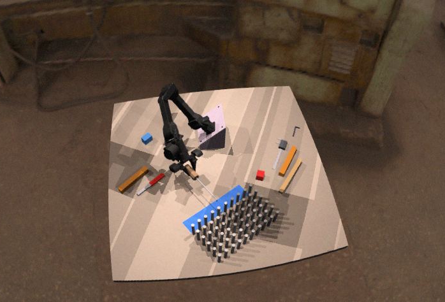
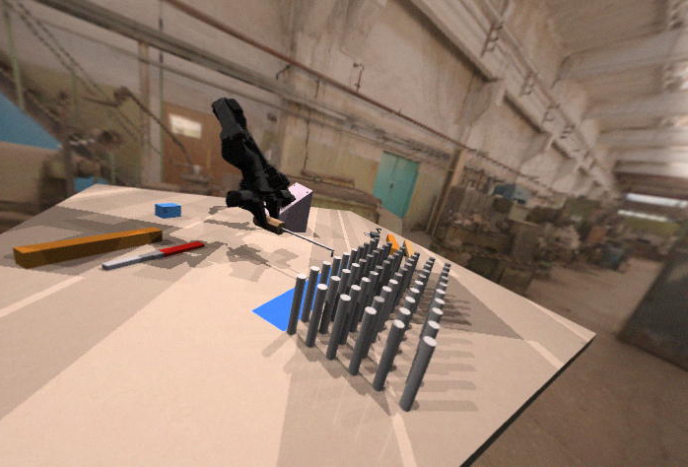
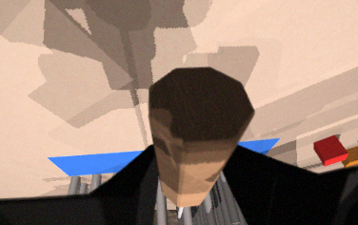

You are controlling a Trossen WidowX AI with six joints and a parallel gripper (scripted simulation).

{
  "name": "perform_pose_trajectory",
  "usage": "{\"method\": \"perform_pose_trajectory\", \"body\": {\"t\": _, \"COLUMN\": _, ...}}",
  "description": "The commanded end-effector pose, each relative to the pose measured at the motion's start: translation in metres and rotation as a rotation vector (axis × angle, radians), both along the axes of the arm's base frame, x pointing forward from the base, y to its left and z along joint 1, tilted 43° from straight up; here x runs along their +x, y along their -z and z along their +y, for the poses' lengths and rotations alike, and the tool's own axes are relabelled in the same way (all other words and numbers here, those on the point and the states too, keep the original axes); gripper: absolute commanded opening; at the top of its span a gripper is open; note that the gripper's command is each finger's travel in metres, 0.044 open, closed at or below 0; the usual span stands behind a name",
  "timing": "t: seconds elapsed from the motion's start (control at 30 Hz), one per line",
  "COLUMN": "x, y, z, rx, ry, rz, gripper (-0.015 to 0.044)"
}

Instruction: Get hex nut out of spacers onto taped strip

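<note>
My gripper (image 1: 189,170) (image 2: 267,220) is shut on the wooden handle (image 1: 193,173) (image 2: 274,223) (image 3: 200,133) of a hook tool. The tool's thin metal rod (image 1: 206,189) (image 2: 308,238) slants down toward the spacers, and its tip is over the blue taped strip (image 1: 194,221) (image 2: 276,309) (image 3: 90,162). The grey spacers (image 1: 237,220) (image 2: 367,297) (image 3: 86,183) stand upright in a dense grid just behind the strip. The hex nut is hidden among them in every view. In the wrist view the handle fills the middle and hides the rod.
Left of the arm lie an orange bar (image 1: 132,179) (image 2: 86,244), a red-handled tool (image 1: 150,183) (image 2: 155,253) and a blue cube (image 1: 146,137) (image 2: 168,209). A pale wedge (image 1: 212,131) stands behind. To the right are a red cube (image 1: 260,174) (image 3: 329,150), a grey tool (image 1: 279,153), two bars (image 1: 287,160) and a hex key (image 1: 296,130).
</note>
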State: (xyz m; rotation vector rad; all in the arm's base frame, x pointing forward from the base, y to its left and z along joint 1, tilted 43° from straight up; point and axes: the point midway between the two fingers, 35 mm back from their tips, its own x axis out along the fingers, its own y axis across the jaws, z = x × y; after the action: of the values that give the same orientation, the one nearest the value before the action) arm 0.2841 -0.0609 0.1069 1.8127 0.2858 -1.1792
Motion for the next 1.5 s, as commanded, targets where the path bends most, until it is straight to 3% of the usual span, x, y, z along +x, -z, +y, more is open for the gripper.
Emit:
{"method": "perform_pose_trajectory", "body": {"t": 0.0, "x": 0.002, "y": -0.023, "z": 0.016, "rx": 0.000, "ry": 0.003, "rz": -0.021, "gripper": 0.0000}}
{"method": "perform_pose_trajectory", "body": {"t": 0.37, "x": -0.007, "y": -0.063, "z": 0.050, "rx": -0.002, "ry": 0.002, "rz": -0.031, "gripper": 0.0000}}
{"method": "perform_pose_trajectory", "body": {"t": 0.5, "x": -0.006, "y": -0.049, "z": 0.042, "rx": -0.018, "ry": -0.016, "rz": -0.003, "gripper": 0.0000}}
{"method": "perform_pose_trajectory", "body": {"t": 1.47, "x": -0.012, "y": -0.063, "z": 0.030, "rx": -0.475, "ry": -0.535, "rz": 0.266, "gripper": 0.0000}}
